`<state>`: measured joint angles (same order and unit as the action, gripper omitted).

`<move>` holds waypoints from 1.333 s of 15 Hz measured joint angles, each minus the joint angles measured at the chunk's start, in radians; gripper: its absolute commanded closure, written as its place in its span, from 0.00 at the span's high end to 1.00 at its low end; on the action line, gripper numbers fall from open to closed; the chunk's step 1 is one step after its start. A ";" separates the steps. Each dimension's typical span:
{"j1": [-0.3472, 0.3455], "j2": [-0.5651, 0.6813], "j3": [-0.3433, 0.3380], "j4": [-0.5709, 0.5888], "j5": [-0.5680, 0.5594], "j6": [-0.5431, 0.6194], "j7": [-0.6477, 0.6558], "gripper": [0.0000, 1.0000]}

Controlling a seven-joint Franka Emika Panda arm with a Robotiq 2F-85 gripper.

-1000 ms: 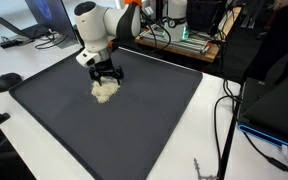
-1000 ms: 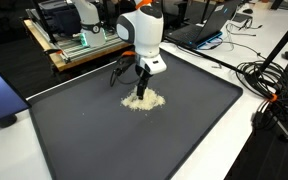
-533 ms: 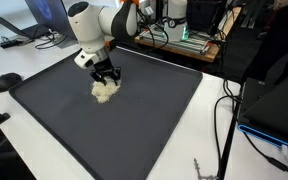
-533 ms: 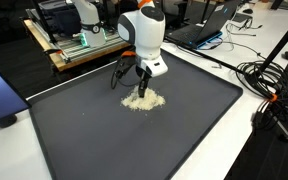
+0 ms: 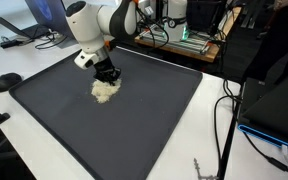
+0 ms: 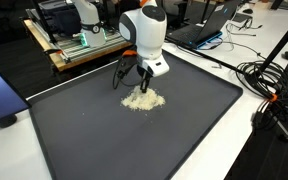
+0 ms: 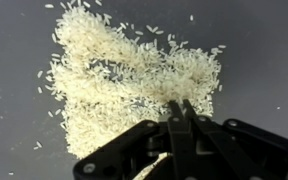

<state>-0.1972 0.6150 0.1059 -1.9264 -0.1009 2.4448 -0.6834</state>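
So the claw [image 7: 181, 108] just went from wide open to clenched at the edge of the rice pile [image 7: 124, 70], maybe pinching a few grains.

Dark mat [image 5: 134, 130] on white table [image 5: 44, 155]; rice pile [image 5: 105, 90] on mat.

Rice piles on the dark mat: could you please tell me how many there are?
1. The rice pile lies on the dark mat, beneath the shut tool; stray grains surround it.

The hand [image 7: 180, 104] hides part of the rice pile [image 7: 114, 75].
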 measured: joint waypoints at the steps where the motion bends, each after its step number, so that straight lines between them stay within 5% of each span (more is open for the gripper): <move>1: 0.000 0.000 0.001 0.000 0.003 -0.005 -0.002 0.01; 13: 0.000 0.000 0.004 0.002 0.007 -0.021 -0.006 0.01; 14: 0.000 0.000 0.003 0.002 0.007 -0.021 -0.006 0.07; 15: 0.001 0.000 0.003 0.002 0.007 -0.021 -0.006 0.32; 16: 0.002 -0.001 0.002 0.002 0.007 -0.019 -0.005 0.32; 20: 0.009 -0.015 -0.004 0.001 0.006 -0.012 -0.004 0.58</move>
<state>-0.1879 0.6004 0.1015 -1.9252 -0.0951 2.4329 -0.6872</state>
